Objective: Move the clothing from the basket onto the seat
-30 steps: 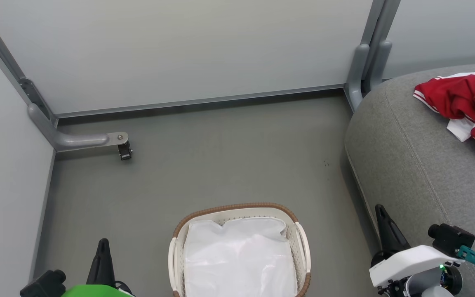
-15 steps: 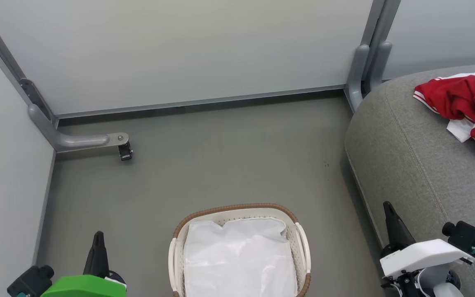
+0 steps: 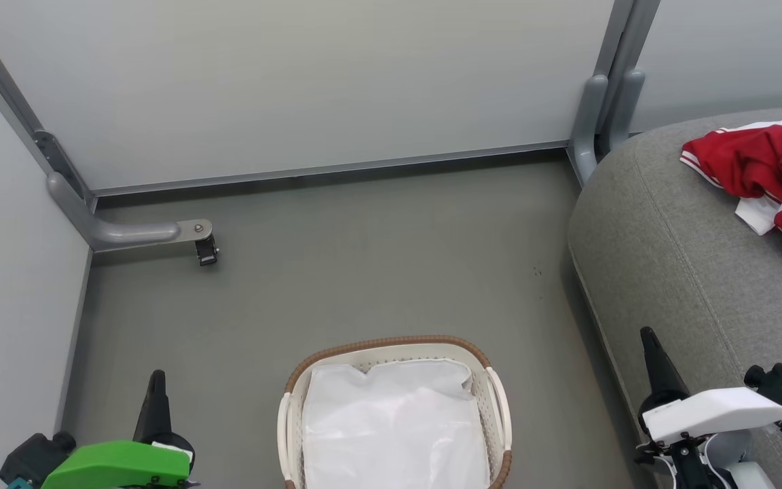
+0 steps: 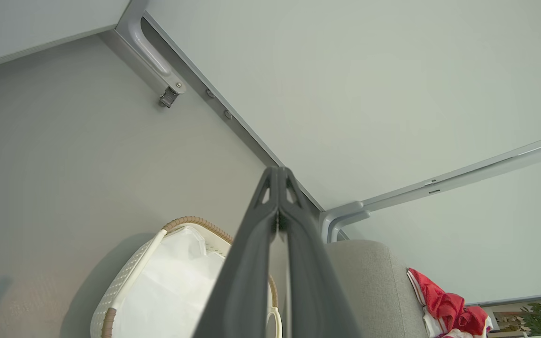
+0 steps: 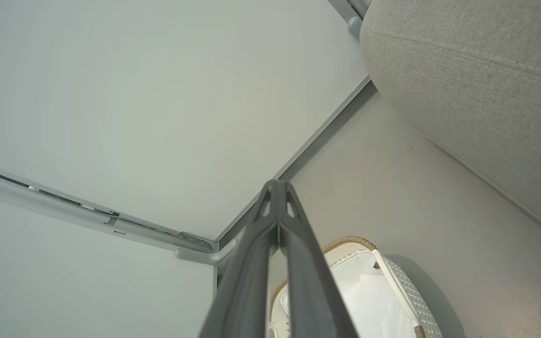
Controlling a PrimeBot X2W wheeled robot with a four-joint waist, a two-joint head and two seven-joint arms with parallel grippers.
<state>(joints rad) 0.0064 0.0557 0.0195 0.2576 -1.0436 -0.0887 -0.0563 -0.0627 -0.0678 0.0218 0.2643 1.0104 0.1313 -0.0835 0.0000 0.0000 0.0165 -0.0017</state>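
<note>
On seat (image 3: 669, 251): clothing (image 3: 764, 170) crumpled, bright red, white stripe trim.

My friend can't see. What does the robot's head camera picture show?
A small white lattice basket with a brown woven rim sits on the grey floor, holding just its white cloth liner. Red-and-white sports clothing lies on the big grey fabric seat at right. The left claw and right claw are shut.
</note>
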